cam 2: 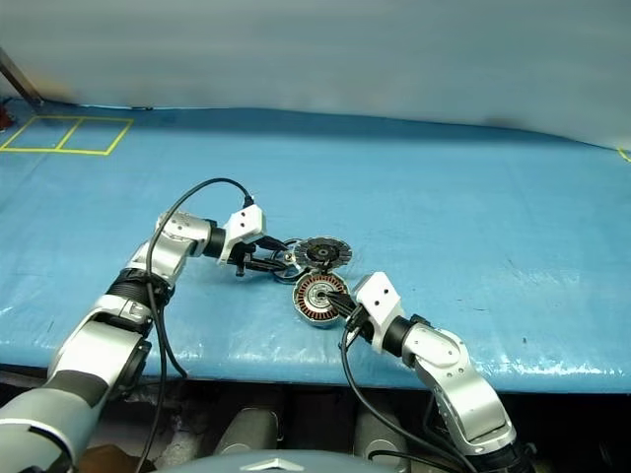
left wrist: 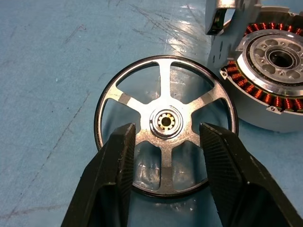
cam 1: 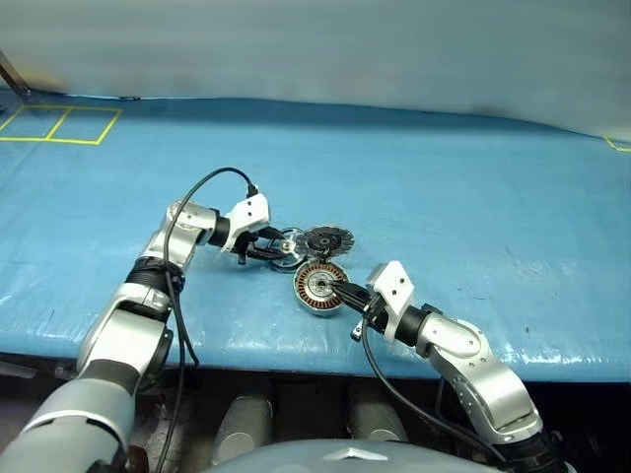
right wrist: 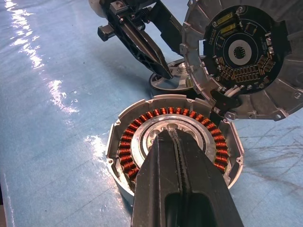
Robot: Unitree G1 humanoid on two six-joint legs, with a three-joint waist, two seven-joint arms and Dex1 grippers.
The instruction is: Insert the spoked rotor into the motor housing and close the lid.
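Motor housing (cam 1: 320, 287): one; lies flat near the desk's front edge, open face up, its axis upright, a ring of copper coils seen inside the rim.
Lid (right wrist: 241, 56): one; hinged open, tilted up at the housing's 12 o'clock side, its circuit face exposed.
Spoked rotor (left wrist: 165, 125): one; silver, laid flat on the desk just beside the housing, at its 10 o'clock in the head views; axis upright.
Left tool (left wrist: 165, 156): half closed, its two fingers (left wrist: 118, 161) set over the rotor on either side of the hub; a grip cannot be told.
Right tool (right wrist: 182, 156): clenched, tips pressed on the housing's centre.
Desk (cam 1: 473, 197): blue sheet.
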